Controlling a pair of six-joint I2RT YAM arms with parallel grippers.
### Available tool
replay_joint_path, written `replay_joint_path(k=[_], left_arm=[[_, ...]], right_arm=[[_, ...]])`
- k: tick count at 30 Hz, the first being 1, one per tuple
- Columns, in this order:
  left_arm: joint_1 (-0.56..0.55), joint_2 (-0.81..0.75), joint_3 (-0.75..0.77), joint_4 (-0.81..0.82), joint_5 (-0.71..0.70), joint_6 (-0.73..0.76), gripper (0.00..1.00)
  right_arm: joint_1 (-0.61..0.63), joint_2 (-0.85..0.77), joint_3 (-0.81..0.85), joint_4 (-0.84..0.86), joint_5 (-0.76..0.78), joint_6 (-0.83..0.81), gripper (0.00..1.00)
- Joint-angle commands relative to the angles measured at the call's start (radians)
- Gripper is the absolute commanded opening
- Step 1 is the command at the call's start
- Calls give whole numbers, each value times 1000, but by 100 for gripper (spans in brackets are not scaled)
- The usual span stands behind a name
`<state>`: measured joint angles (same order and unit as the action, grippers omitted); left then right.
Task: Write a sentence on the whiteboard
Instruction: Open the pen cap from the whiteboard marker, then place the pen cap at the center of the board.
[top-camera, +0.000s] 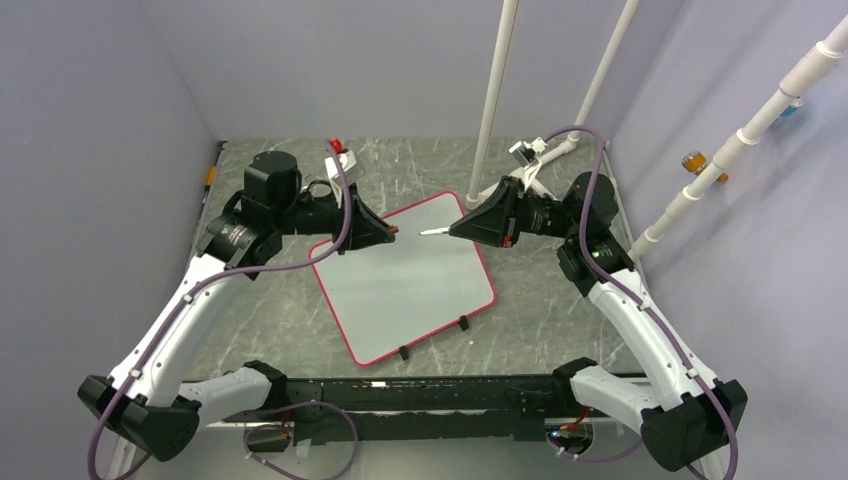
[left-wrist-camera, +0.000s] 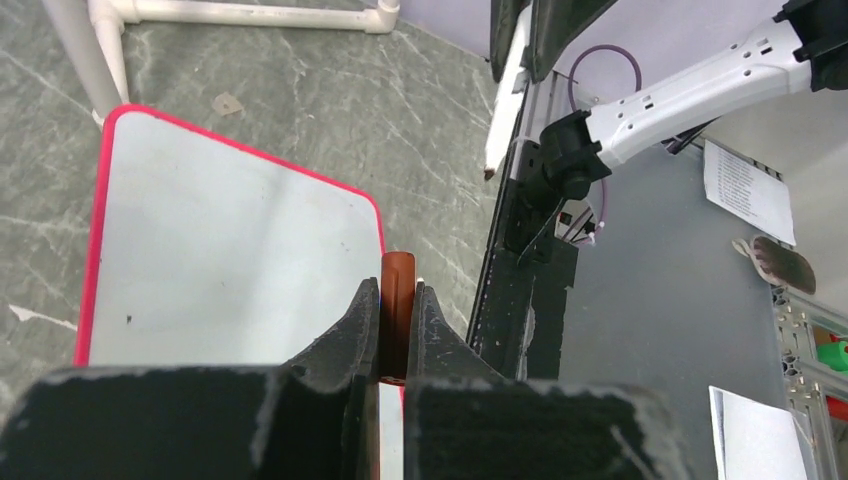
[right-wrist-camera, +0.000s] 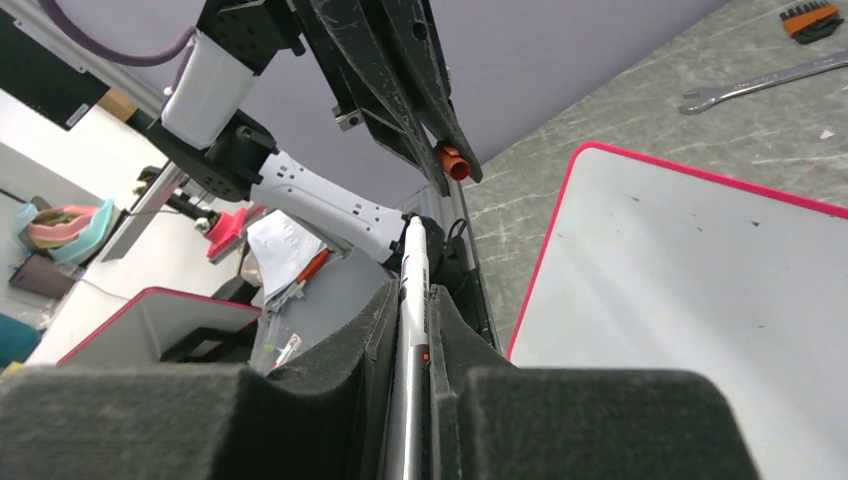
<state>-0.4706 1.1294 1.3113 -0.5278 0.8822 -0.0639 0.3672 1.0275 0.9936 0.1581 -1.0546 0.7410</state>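
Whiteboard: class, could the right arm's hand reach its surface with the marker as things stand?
Probably yes: the right hand holds the marker, tip bare, over the whiteboard, with nothing between them.

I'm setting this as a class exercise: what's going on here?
The right gripper is shut on a white marker, and the left gripper is shut on a reddish-brown cap. Both hang above the whiteboard, tips facing each other. No writing shows on it yet.
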Motion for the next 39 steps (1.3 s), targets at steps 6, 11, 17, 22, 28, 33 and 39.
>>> replay_joint_path(k=[6, 11, 17, 22, 28, 33, 39], left_arm=[[59, -170, -140, -15, -214, -40, 0], [81, -303, -216, -61, -475, -114, 0], [93, -417, -304, -211, -1005, -304, 0], [116, -480, -448, -240, -1176, -478, 0], [127, -497, -622, -244, -1326, -662, 0], [136, -453, -752, -175, -1377, -764, 0], [167, -320, -820, -103, -1416, -866, 2]], right_arm=[[0, -38, 0, -27, 49, -35, 0], [1, -34, -15, -38, 79, -36, 0], [4, -9, -28, -51, 107, -31, 0], [23, -17, -25, -108, 166, -61, 0], [29, -50, -65, -148, 235, -94, 0], [30, -51, -78, -178, 267, -105, 0], [30, -44, -89, -204, 288, -125, 0]])
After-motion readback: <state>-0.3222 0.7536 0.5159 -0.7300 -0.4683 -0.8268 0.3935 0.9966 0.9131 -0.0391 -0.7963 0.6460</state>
